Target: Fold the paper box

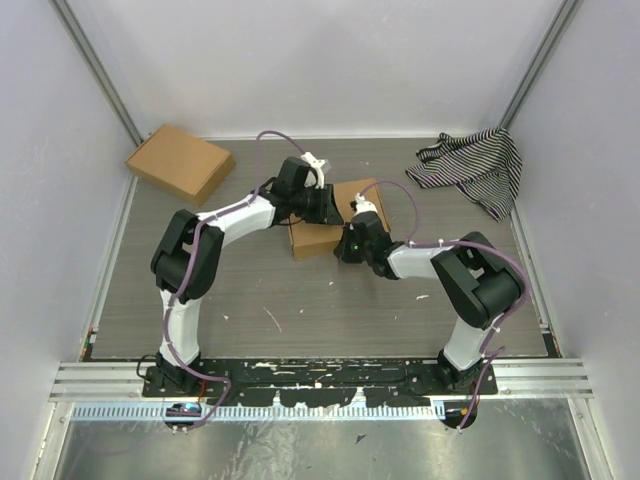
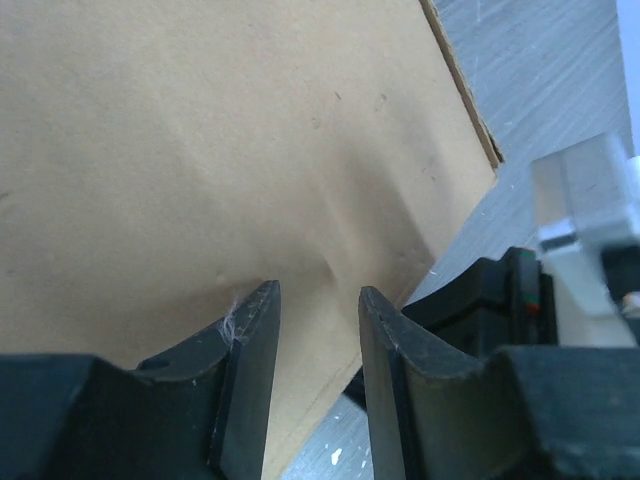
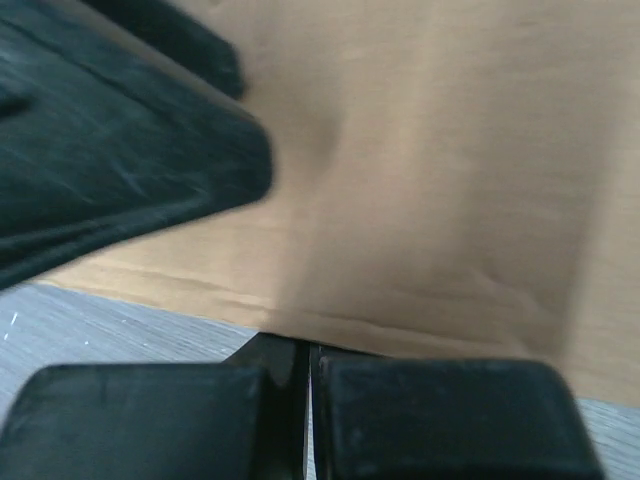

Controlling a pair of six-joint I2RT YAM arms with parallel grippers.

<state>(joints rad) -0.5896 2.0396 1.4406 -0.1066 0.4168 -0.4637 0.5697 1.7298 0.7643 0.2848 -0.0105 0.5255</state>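
The paper box [image 1: 316, 240] lies in the middle of the table as a brown cardboard shape, half covered by both wrists. My left gripper [image 1: 334, 206] hovers over its top face [image 2: 230, 140]. Its jaws [image 2: 318, 292] stand open, with only cardboard and a strip of table showing through the gap. My right gripper [image 1: 350, 243] is at the box's near right side. Its fingers [image 3: 305, 345] are shut tight together, and their tips sit at the lower edge of the cardboard [image 3: 440, 180], partly hidden by it. Whether anything is pinched between them does not show.
A second, fully formed brown box [image 1: 180, 163] sits at the back left corner. A striped cloth [image 1: 472, 165] lies crumpled at the back right. White walls close in the table on three sides. The two wrists are very close to each other over the box.
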